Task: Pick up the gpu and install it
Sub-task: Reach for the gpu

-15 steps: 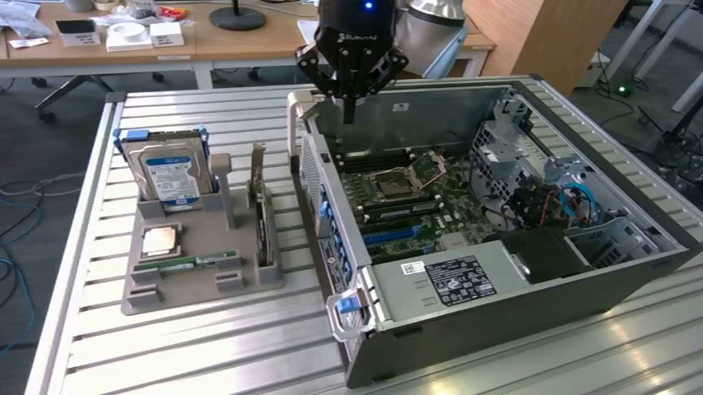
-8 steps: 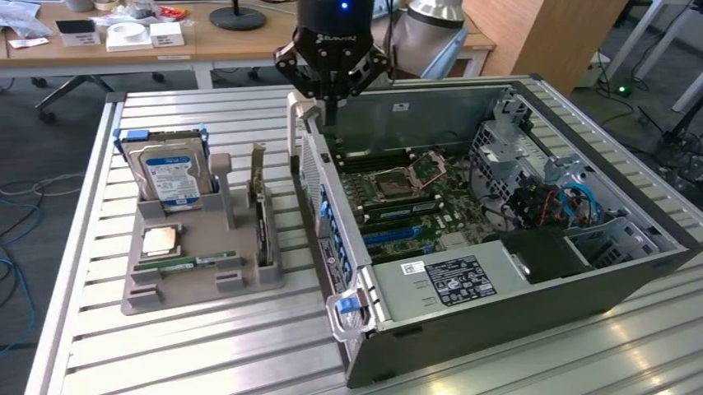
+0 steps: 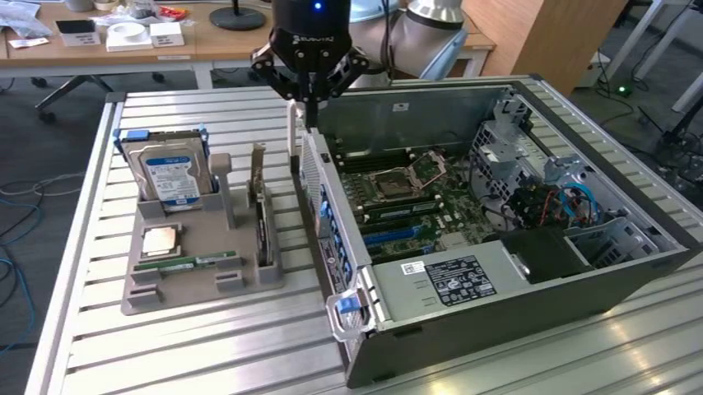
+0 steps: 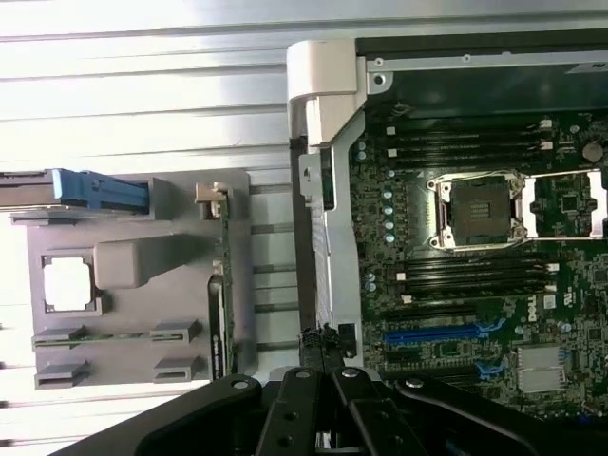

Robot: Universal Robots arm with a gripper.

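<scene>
Exterior view: gpu on edge in tray, gripper empty

Jaws pressed together, nothing btwn them. Gripper hangs over the open PC case, above its wall nearest the grey tray. gpu stands in a tray slot near the hard drive, apart from gripper. Wrist view: fingertips meet over that wall

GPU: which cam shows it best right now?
The exterior view. There the gpu stands on edge in the gray holder, and you can see its silver bracket end and part of one face. The wrist view looks down on its top edge, so it shows just a thin green strip in the holder.
</scene>
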